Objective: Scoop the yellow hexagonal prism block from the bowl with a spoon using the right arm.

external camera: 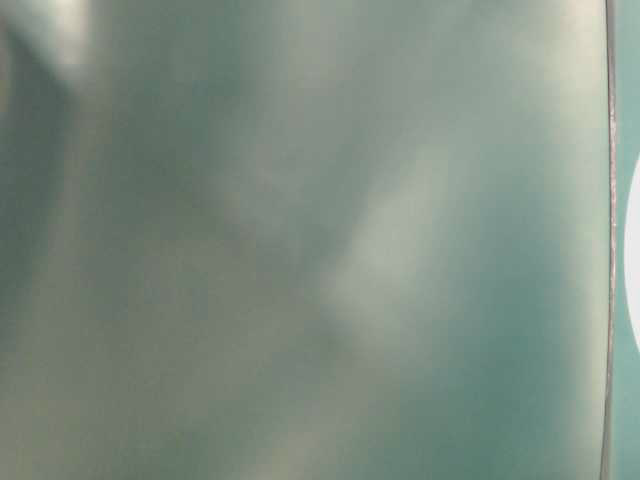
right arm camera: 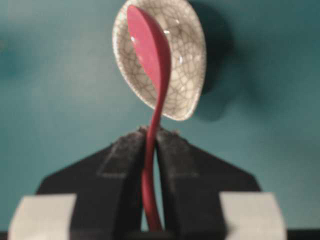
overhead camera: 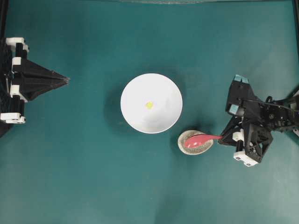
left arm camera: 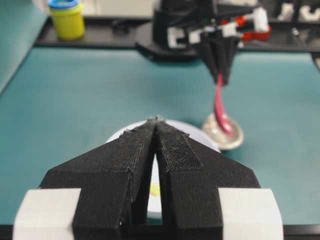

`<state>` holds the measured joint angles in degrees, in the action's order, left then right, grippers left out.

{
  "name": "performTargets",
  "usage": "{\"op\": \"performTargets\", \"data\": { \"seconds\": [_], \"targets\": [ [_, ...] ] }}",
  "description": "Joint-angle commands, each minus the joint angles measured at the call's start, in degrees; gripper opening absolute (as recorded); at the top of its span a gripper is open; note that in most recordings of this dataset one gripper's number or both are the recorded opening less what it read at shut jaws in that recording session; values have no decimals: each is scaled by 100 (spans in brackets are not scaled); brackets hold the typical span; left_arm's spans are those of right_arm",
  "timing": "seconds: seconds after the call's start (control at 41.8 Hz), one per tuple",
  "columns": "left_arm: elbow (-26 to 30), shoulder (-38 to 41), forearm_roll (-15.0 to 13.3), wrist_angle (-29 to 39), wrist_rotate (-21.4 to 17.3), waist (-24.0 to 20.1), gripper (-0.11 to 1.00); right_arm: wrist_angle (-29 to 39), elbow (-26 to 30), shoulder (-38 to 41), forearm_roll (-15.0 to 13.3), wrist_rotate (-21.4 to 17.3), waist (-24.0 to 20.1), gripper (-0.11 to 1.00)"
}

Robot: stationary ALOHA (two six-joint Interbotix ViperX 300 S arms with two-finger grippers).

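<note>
The tiny bright yellow hexagonal prism block [overhead camera: 149, 105] is a flat-looking chip of colour, far smaller than a spoon's scoop. It lies on the floor of the large round plain white bowl [overhead camera: 135, 114], close to its middle, in the centre of the overhead view. In the left wrist view only a sliver of that yellow shows low in the frame, between the pads of my left claw.

The bowl stands on the teal table [overhead camera: 84, 177]. Just beside it, toward the lower right of the overhead view, sits a small egg-shaped off-white dish with a crackled glaze [right arm camera: 187, 65].

Over that dish is the glossy pink-red soup spoon [right arm camera: 150, 55]. Its oval scoop is above the dish's hollow; whether it touches the glaze I cannot tell. Its short handle curves back into my right claw [right arm camera: 151, 131], whose black pads are pressed tight on the handle from both sides. That arm reaches in from the right edge of the overhead view.

My left claw [left arm camera: 156, 120] is at the left edge of the overhead view, well apart from the bowl. Its pointed black fingers meet at the tips with nothing between them.

In the upper left of the left wrist view stands a small yellow tub with a blue lid [left arm camera: 65, 19].

The table-level view is a teal blur with only a white edge at its right border.
</note>
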<state>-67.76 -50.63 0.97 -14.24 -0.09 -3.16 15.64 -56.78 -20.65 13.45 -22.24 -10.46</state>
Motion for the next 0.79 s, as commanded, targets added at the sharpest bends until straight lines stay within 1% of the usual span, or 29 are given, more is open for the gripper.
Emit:
{"op": "performTargets", "data": {
  "seconds": [0.0,0.263,0.383,0.478,0.67,0.765],
  "targets": [
    [132,35,9,-53,9,-9,1,-53,53,0,9,-9,-18,10],
    [132,35,9,-53,9,-9,1,-53,53,26,18,-9,-18,10],
    [132,35,9,-53,9,-9,1,-44,44,26,9,-18,-18,13],
    [123,35,9,-53,9,-9,1,-35,44,26,9,-9,-18,19],
    [132,35,9,-53,9,-9,1,9,53,26,0,9,-18,38],
    [132,35,9,-53,9,-9,1,44,44,9,-18,35,-18,43]
  ]
}}
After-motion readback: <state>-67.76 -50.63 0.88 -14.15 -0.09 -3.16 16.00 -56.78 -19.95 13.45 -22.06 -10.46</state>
